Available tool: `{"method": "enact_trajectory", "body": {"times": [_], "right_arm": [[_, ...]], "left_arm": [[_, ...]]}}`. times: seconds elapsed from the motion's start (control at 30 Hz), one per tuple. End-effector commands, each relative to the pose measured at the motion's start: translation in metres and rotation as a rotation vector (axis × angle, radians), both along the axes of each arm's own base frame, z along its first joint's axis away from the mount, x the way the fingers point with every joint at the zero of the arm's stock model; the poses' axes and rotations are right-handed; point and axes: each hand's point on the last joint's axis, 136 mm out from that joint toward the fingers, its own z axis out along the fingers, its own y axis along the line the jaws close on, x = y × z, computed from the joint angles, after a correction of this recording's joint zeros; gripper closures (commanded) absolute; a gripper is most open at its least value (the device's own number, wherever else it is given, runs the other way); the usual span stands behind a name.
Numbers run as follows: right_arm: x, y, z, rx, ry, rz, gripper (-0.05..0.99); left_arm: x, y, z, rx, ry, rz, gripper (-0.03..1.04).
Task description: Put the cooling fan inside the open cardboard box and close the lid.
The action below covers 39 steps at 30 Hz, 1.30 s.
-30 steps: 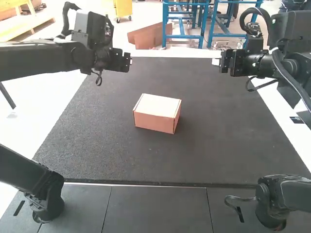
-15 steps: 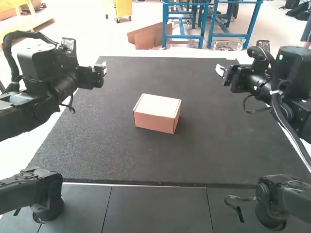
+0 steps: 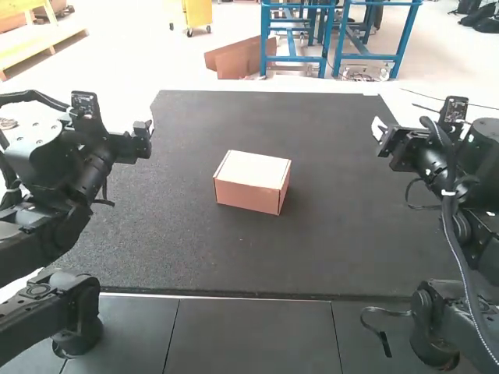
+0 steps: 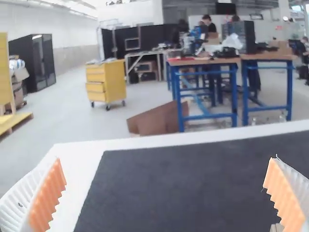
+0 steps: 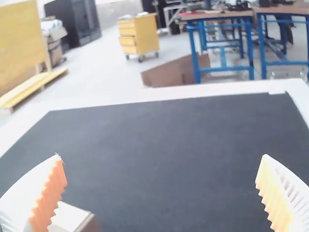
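Note:
A small brown cardboard box stands on the middle of the black mat with its lid down flat. My left gripper hangs above the mat's left edge, well to the left of the box. In the left wrist view its orange-padded fingers stand wide apart with nothing between them, so the left gripper is open. My right gripper hovers near the mat's right side, far from the box, and is also open and empty. A corner of the box peeks in beside the right gripper's finger.
White tabletop borders the mat on the left, right and far sides. The two arm bases sit at the near edge. Open mat surrounds the box on all sides.
Both arms have drawn back from over the far part of the mat, outward and toward the near side. The box has stayed in place, lid down.

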Motion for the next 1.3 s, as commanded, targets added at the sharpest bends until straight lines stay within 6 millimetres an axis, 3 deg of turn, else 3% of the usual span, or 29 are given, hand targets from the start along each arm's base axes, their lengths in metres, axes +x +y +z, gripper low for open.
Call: {"method": "enact_trajectory", "body": {"times": [0.0, 0.23, 0.37, 0.53, 0.77, 1.0, 1.13, 1.27], "right_arm": [[-0.007, -0.003, -0.003, 0.009, -0.021, 0.014, 0.03], [-0.018, 0.0, -0.023, 0.003, -0.024, 0.06, 0.03], [-0.024, 0.004, -0.028, -0.023, -0.066, 0.084, 0.03], [-0.03, 0.007, -0.042, -0.032, -0.087, 0.098, 0.03], [-0.041, 0.004, -0.056, -0.129, -0.111, 0.072, 0.03], [-0.039, 0.001, -0.067, -0.137, -0.069, 0.059, 0.02], [-0.037, -0.007, -0.078, -0.054, 0.002, 0.027, 0.02], [-0.037, -0.011, -0.081, 0.004, 0.029, 0.022, 0.02]], "left_arm": [[-0.011, 0.006, 0.003, 0.006, -0.051, 0.019, 0.04], [-0.037, 0.011, -0.011, 0.012, -0.123, 0.025, 0.04], [-0.048, 0.011, -0.03, 0.021, -0.119, 0.021, 0.04], [-0.043, 0.011, -0.047, -0.013, -0.043, 0.01, 0.04], [-0.037, 0.018, -0.102, -0.041, 0.181, 0.038, 0.04], [-0.036, 0.022, -0.102, -0.05, 0.181, 0.052, 0.04], [-0.036, 0.028, -0.102, -0.052, 0.179, 0.074, 0.04], [-0.036, 0.02, -0.102, -0.045, 0.183, 0.024, 0.04]]}}
